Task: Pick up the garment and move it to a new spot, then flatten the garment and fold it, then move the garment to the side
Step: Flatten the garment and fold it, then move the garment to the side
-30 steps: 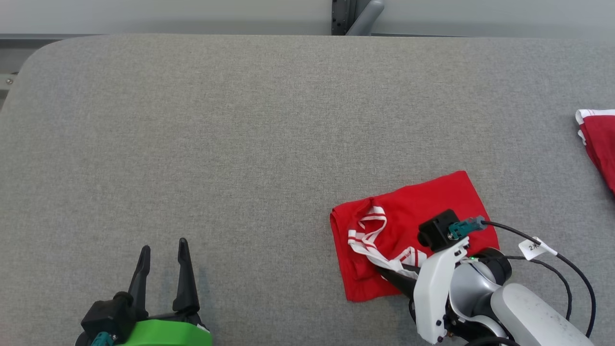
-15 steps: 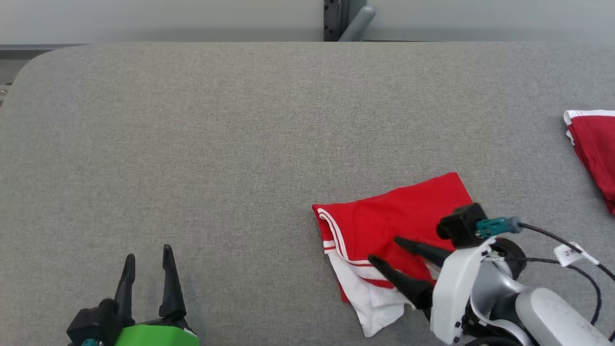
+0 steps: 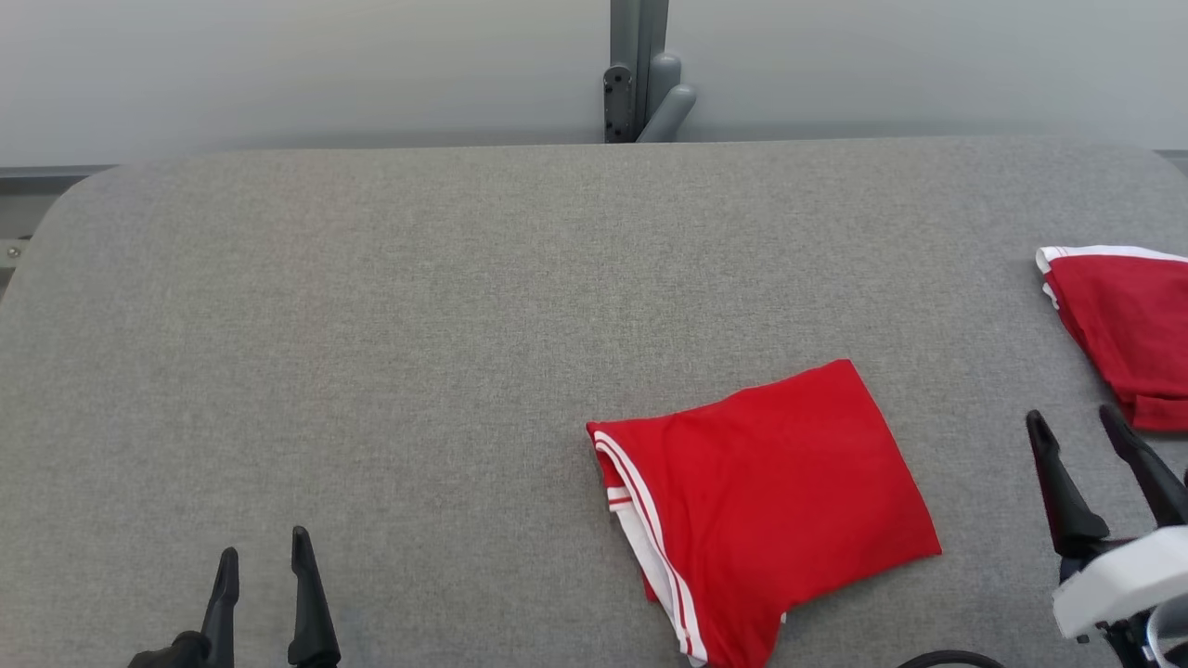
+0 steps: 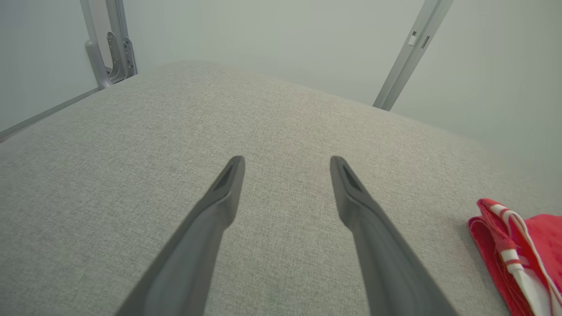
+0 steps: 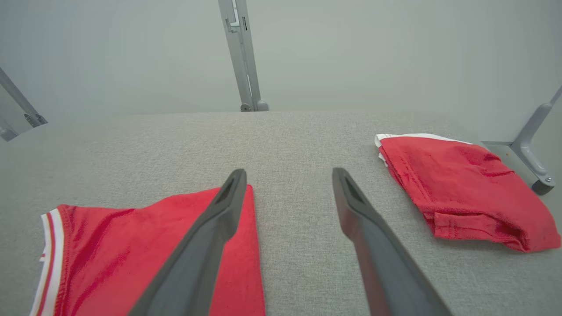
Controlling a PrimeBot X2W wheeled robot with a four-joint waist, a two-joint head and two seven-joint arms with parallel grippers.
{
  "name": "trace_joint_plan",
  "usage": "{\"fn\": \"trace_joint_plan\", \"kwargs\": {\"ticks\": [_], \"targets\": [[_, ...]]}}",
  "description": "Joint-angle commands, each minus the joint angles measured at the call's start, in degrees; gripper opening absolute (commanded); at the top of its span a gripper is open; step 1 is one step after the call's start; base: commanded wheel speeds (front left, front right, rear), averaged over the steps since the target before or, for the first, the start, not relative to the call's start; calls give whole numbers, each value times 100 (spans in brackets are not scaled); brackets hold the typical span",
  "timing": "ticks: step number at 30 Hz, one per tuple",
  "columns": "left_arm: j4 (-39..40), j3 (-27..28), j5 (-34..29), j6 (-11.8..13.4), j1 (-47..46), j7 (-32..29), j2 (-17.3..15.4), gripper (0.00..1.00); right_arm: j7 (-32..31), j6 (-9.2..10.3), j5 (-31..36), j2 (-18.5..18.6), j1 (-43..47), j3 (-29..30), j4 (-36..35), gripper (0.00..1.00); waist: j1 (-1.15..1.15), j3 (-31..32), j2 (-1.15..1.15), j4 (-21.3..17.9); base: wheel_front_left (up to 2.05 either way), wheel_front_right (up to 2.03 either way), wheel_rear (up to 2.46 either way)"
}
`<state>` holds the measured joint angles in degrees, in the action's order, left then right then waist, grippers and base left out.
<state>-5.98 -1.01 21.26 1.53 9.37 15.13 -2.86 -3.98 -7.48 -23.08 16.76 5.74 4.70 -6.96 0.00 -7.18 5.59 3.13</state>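
Folded red garment (image 3: 770,501) flat on grey table (image 3: 371,325); left end effector (image 3: 264,543), right end effector (image 3: 1069,415) both spread apart, empty

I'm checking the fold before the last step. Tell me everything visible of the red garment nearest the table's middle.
The red garment is folded into a rough, slightly skewed rectangle and lies flat on the grey fabric table, right of centre toward the front. It looks like soft knit cloth, fairly smooth. White stripes trim its left edge, where white layers peek out. Nothing touches it: the right end effector stands open, apart to its right.
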Motion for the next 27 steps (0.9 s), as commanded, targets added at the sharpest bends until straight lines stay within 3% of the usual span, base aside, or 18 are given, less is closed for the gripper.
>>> {"fn": "trace_joint_plan", "kwargs": {"ticks": [1,5,8,17,23,27], "targets": [[-4,-20,-47,3,102,-1,-9,100,321,-1,146,-79,129,91,207,100,0,137,-1,-41,0,0,0],[-18,-48,-201,-42,141,-1,-12,100,1480,4,1016,-302,358,501,1218,100,0,232,-1,-23,0,0,0],[-46,-44,-377,-112,188,-1,-11,100,1857,2,1477,-548,366,854,1883,100,0,287,-1,-22,0,0,0],[-97,83,-586,-248,281,-1,-10,100,1914,4,1905,-1123,427,1520,2022,100,0,314,-1,-86,0,0,0],[-76,73,-519,-203,284,-1,-11,100,1915,3,1762,-1242,326,1500,2108,100,0,268,-1,-111,0,0,0],[-66,48,-495,-203,242,-1,-11,100,1915,3,1340,-1232,62,1153,2367,100,0,202,-1,-119,0,0,0]]}}
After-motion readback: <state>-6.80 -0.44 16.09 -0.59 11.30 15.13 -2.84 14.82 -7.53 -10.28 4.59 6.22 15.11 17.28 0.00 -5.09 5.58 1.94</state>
